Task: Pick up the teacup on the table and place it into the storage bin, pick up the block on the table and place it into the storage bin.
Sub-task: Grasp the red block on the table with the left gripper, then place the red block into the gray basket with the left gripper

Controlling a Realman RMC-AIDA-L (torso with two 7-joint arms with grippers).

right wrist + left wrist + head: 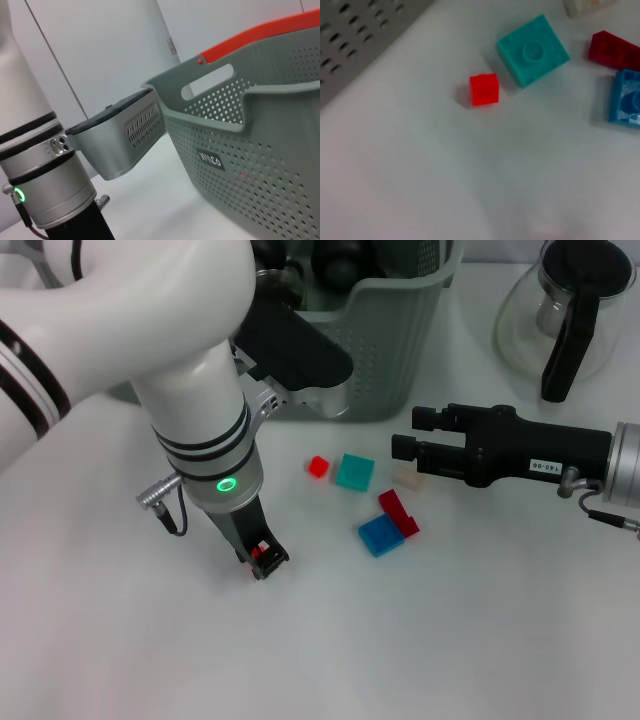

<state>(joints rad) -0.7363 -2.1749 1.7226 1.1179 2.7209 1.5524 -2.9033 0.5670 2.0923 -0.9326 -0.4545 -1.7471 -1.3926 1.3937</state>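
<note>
At the left of the head view, the left claw (266, 562) is down at the white bench (450, 640), pointing steeply downward with its tips at or just above the surface. Something small and red sits between the tips, but whether the claw is clamped on a block or merely showing a red part of itself I cannot tell. It sits well left of the loose blocks, perhaps because it is working on a piece apart from the cluster.

Behind the left arm stands the storage bin (390, 340), grey-green with perforated walls and a dipped front rim, at the far edge of the bench. Dark rounded things lie inside it; no teacup is clearly visible on the bench, so the cup may already be in there, though that is only a guess.

In front of the bin lie the blocks: a small red cube (318, 466), a teal square block (354, 471) just beside it, then a blue block (379, 535) touching a dark red block (398, 512), and a pale block (408, 478) near the right arm's tips. They lie flat and within easy reach of both arms.

The right claw (403, 432) reaches in horizontally from the right, held above the bench with its fingers apart, holding nothing, seemingly parked clear. Far right, a glass carafe (565, 315) stands beside the bin.
</note>
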